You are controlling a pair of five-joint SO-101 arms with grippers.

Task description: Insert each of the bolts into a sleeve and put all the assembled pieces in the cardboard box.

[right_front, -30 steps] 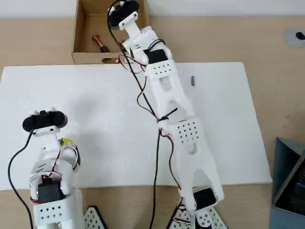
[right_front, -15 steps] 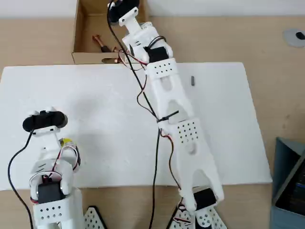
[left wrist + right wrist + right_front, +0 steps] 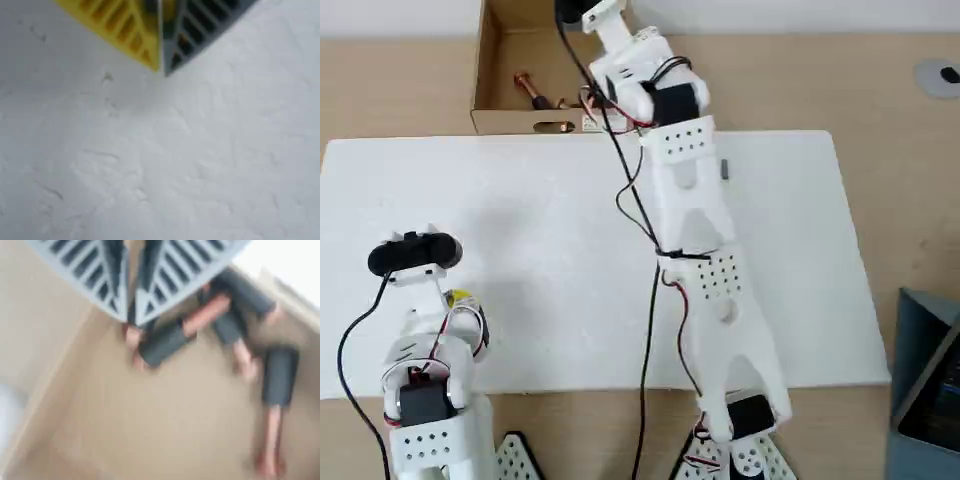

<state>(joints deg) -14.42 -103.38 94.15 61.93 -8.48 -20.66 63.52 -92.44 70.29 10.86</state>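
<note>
Because the task ends in the cardboard box [image 3: 485, 75], the right arm [image 3: 685, 190] lay stretched across the foam mat [image 3: 520, 230] in the high view. Its wrist hung over the box's open top, where a copper-coloured bolt [image 3: 530, 88] rested on the floor. One short grey sleeve [image 3: 725, 169] lay on the mat just beside that arm, probably not yet paired with a bolt. The left arm [image 3: 425, 340] sat folded at the mat's near corner, well apart from the box and seemingly parked out of the way.

From the left wrist, the left gripper [image 3: 161, 66] showed one yellow and one grey ribbed jaw meeting at their tips, with nothing between them, above the mat's pitted white surface.

From the right wrist, the right gripper [image 3: 131, 317] had its grey ribbed jaws drawn nearly together, with a dark shape in the slot. I judged it empty above a sleeved bolt [image 3: 162, 342] already released in the box, a smooth dark tube with a coppery shank poking out, though blur left that uncertain. Near it, on the box's matte brown floor, more assembled pieces [image 3: 279, 375] lay at loose angles.
</note>
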